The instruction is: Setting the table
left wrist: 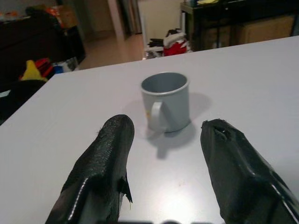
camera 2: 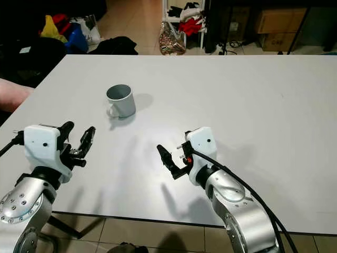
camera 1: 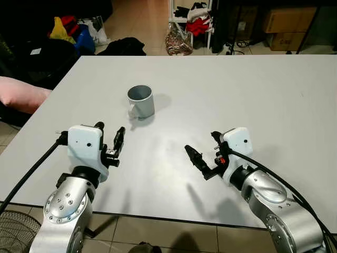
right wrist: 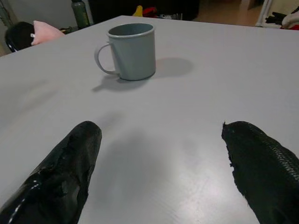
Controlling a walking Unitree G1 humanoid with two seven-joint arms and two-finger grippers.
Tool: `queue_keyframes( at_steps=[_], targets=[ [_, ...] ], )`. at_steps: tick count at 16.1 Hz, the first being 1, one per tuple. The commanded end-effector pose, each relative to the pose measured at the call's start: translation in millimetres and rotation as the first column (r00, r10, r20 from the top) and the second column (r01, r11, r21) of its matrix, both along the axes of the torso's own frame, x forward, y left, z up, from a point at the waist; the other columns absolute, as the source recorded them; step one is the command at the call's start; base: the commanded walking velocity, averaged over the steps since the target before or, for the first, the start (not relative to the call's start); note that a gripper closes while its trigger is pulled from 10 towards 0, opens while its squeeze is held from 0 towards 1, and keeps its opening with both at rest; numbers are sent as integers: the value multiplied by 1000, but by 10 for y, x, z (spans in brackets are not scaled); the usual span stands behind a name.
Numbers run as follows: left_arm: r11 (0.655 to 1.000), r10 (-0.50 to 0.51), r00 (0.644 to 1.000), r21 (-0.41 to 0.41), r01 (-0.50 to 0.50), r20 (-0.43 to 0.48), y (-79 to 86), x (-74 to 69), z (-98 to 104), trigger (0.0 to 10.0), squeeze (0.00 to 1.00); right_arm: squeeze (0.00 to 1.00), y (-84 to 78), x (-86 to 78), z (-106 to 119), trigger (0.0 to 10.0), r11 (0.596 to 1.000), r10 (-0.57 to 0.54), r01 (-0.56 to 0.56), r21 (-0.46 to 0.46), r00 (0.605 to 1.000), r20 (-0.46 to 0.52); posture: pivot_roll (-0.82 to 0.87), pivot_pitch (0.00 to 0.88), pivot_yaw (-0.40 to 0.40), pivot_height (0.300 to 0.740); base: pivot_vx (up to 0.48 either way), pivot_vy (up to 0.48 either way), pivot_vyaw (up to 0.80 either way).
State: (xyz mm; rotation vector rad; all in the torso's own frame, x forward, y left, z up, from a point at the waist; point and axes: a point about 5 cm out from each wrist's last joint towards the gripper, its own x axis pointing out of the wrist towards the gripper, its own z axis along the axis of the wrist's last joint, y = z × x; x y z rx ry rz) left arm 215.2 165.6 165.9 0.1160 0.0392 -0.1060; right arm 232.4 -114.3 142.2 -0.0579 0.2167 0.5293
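Grey enamel-look mug [camera 1: 141, 100], one item: it stood upright on the white table [camera 1: 253, 100], nearer the left edge than the right and about midway between the near and far edges, its handle turned toward the near edge. You had nothing inside it that could be made out.

Left gripper [camera 1: 109, 138]: it hovered above the near-left part of the table, short of the mug and apart from it. Your fingers [left wrist: 105, 163] were spread wide, holding nothing; the left wrist view framed the mug between them, handle facing the camera.

Right gripper [camera 1: 204, 148]: it hovered above the near edge, toward the middle of the table and well apart from the mug. Its fingers [right wrist: 60, 177] were likewise released, with bare table between them and the mug further off toward the far-left corner.

Surroundings, beyond the far edge: a white rack [camera 1: 192, 21] with red and dark items, cardboard boxes [camera 1: 287, 23] on low shelving, and a pile of coloured clothing [camera 1: 66, 29] off the far-left corner. A pink cushion [camera 1: 18, 94] lay beside the left edge.
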Motion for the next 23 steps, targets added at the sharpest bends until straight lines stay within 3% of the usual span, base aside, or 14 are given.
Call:
queue_keyframes(
  at_steps=[1, 5, 9, 17, 19, 20, 23],
  targets=[
    [1000, 10, 1000, 14, -10, 1, 0, -18, 21, 10000, 0, 0, 13, -6, -1, 10000, 1000, 4, -4, 4, 1000, 6, -48, 1, 99, 740, 0, 0, 0],
    [1000, 12, 999, 28, -11, -32, -11, -62, -41, 10000, 0, 0, 25, -28, -2, 10000, 999, 42, -42, -8, 999, 14, -45, 0, 96, 740, 0, 0, 0],
    [999, 38, 998, 1, -38, -54, 37, -136, -83, 10000, 0, 0, 83, -102, -5, 10000, 989, 150, -150, -5, 988, 24, -43, 0, 92, 740, 0, 0, 800],
    [999, 37, 993, -24, -40, -112, -23, -238, -131, 10000, 0, 0, 91, -145, -34, 10000, 984, 179, -179, 25, 984, 3, -30, 0, 78, 740, 0, 0, 800],
    [998, 55, 992, -1, -55, -114, 0, -253, -135, 10000, 0, 0, 93, -135, -44, 10000, 982, 189, -189, 28, 982, 0, -23, 0, 72, 740, 0, 0, 800],
    [996, 73, 993, 49, -69, -95, 29, -254, -125, 10000, 0, 0, 106, -136, -47, 10000, 977, 210, -210, 20, 978, 5, -16, 0, 65, 740, 0, 0, 800],
    [992, 113, 990, 61, -108, -87, 64, -266, -109, 10000, 0, 0, 110, -135, -64, 10000, 976, 214, -214, 28, 977, -2, -5, 0, 55, 740, 0, 0, 800]
  ],
)
